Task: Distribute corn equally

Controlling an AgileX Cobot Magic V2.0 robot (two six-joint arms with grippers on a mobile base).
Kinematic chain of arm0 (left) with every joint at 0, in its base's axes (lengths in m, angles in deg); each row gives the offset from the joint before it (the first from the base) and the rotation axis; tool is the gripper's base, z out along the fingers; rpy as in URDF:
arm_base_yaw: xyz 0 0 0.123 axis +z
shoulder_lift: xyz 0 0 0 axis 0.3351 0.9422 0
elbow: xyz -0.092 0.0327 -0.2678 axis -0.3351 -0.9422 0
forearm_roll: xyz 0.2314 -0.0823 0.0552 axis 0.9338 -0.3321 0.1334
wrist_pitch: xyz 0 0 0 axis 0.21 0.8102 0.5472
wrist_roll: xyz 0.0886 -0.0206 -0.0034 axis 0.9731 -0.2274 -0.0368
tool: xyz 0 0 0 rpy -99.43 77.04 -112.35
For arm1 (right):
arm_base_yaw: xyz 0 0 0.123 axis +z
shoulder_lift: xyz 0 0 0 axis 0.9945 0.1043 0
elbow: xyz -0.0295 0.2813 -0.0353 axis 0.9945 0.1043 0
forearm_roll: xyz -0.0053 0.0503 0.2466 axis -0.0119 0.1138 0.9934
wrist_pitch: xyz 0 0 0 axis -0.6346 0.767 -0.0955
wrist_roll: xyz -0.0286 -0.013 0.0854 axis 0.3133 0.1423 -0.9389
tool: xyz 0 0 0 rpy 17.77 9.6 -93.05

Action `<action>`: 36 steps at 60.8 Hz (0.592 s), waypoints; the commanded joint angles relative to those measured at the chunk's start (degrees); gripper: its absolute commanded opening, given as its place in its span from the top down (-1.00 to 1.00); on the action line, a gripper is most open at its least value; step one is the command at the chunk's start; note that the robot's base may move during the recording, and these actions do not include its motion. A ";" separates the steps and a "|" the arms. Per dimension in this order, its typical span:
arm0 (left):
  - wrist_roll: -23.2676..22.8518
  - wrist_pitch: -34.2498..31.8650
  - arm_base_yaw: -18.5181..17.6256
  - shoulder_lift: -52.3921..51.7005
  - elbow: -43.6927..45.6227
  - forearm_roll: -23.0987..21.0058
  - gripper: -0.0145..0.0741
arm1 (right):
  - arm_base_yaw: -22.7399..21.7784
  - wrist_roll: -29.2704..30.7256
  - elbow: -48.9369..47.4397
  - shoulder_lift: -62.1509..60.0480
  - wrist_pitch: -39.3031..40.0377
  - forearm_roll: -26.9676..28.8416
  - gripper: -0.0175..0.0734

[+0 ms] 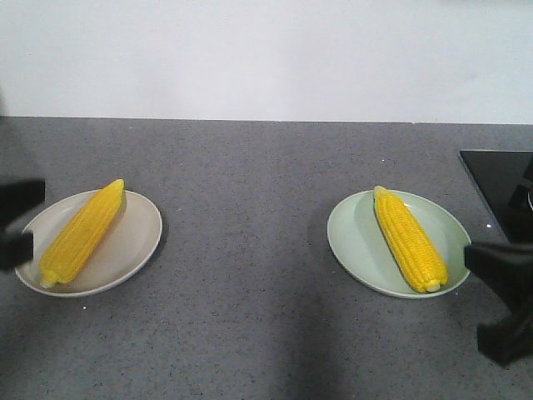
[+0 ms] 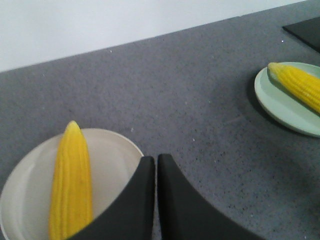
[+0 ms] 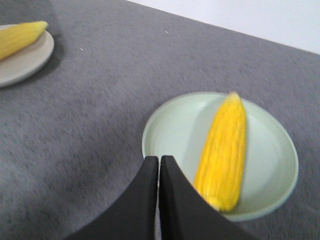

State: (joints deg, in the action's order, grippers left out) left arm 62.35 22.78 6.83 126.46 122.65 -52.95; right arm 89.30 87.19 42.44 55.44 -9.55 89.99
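One corn cob (image 1: 83, 232) lies on the beige plate (image 1: 137, 242), one cob (image 1: 410, 238) on the green plate (image 1: 354, 237); I judge the split even, so my left claw (image 2: 156, 167) and right claw (image 3: 159, 167), both pressed closed and empty, should stay clear.

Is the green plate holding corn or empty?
Holding corn: one cob lies flat in the green plate, tip toward the wall; nothing else is on it.

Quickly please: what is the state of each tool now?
Left tool: closed, holding nothing.
Right tool: closed, holding nothing.
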 commanded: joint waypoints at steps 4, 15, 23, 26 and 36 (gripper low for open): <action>0.64 -17.61 -0.02 -8.12 -14.79 -7.18 0.69 | -0.03 0.65 10.45 -10.24 10.20 1.45 0.63; 0.64 -22.18 -0.02 -12.81 -22.11 -9.77 0.69 | -0.03 0.65 15.37 -16.90 10.87 1.40 0.63; 0.62 -22.21 -0.02 -13.08 -21.98 -9.77 0.69 | -0.03 0.65 15.44 -18.01 10.60 1.40 0.63; 0.62 -22.15 -0.02 -13.08 -21.98 -9.72 0.69 | -0.03 0.65 15.44 -18.01 10.60 1.40 0.63; 0.62 -22.15 -0.02 -13.08 -21.98 -9.68 0.69 | -0.03 0.65 15.44 -18.01 10.66 1.40 0.63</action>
State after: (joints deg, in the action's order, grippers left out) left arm 62.78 4.56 6.83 113.51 99.14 -61.56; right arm 89.30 87.24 59.39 37.12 -2.44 90.37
